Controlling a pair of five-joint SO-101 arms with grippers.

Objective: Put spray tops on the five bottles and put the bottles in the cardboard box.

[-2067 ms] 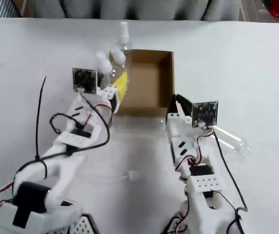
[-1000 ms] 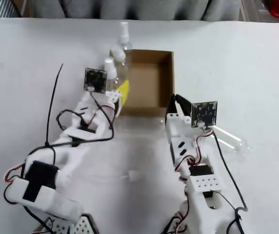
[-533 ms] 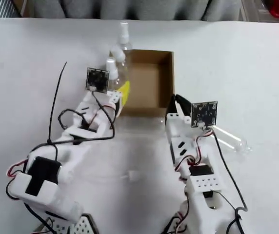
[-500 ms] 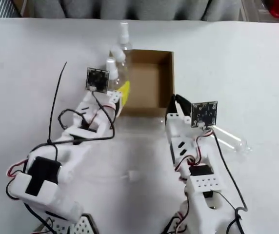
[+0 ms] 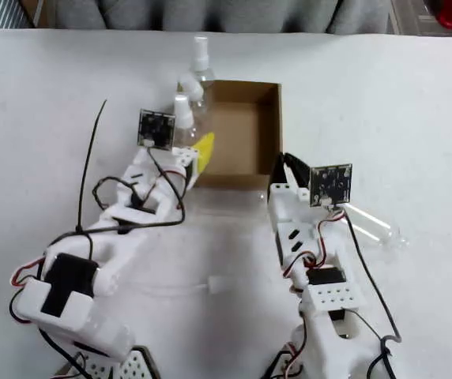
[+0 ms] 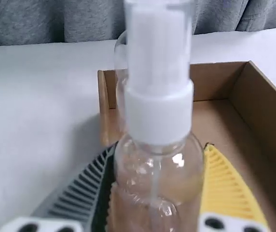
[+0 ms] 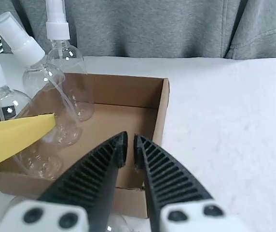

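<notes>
My left gripper [image 5: 190,142] is shut on a clear bottle [image 5: 182,118] with a white spray top, held upright at the left wall of the cardboard box [image 5: 276,126]. In the left wrist view this bottle [image 6: 152,169] sits between the grey and yellow jaws, with the box [image 6: 215,79] behind it. Two more capped bottles, one upright [image 7: 63,53] and one leaning [image 7: 36,72], appear to be inside the box [image 7: 114,89] along its left side. My right gripper [image 7: 128,140] is shut on nothing, just in front of the box's near wall [image 5: 283,166].
A clear bottle without a top [image 5: 372,225] lies on the table to the right of the right arm. A loose spray top with its tube [image 5: 212,284] lies between the two arms. The right half of the box floor is bare.
My left gripper has carried the bottle to the right and brought it upright against the box's left wall. The right arm has not moved.
</notes>
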